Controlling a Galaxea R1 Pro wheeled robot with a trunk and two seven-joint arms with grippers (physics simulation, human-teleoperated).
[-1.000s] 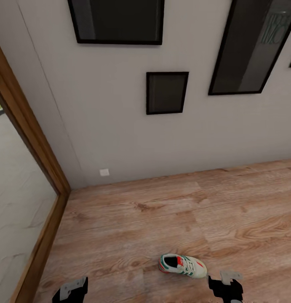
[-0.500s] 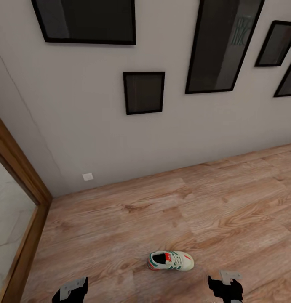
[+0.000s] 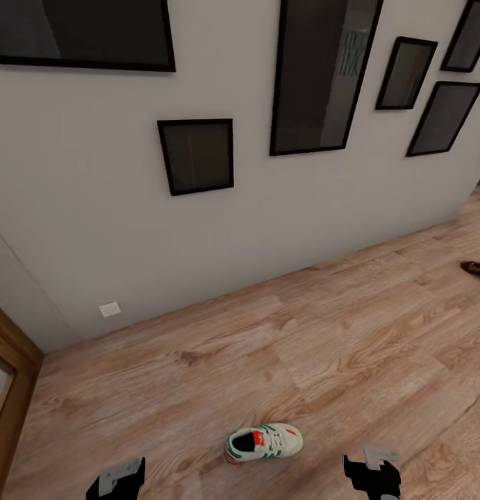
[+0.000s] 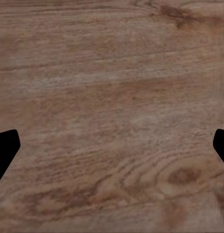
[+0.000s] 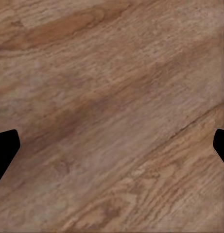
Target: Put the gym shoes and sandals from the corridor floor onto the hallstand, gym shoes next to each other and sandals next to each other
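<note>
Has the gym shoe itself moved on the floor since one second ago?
No. The gym shoe keeps its place against the floor planks; the camera turned.

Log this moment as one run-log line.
gym shoe on corridor floor | sandal far right | left gripper open | right gripper open

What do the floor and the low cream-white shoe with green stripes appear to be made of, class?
The light brown plank floor looks like wood or wood-look laminate, matte, with visible grain and knots. The cream-white low sneaker with green side stripes seems fabric or synthetic leather with white laces; the render leaves it uncertain.
</note>
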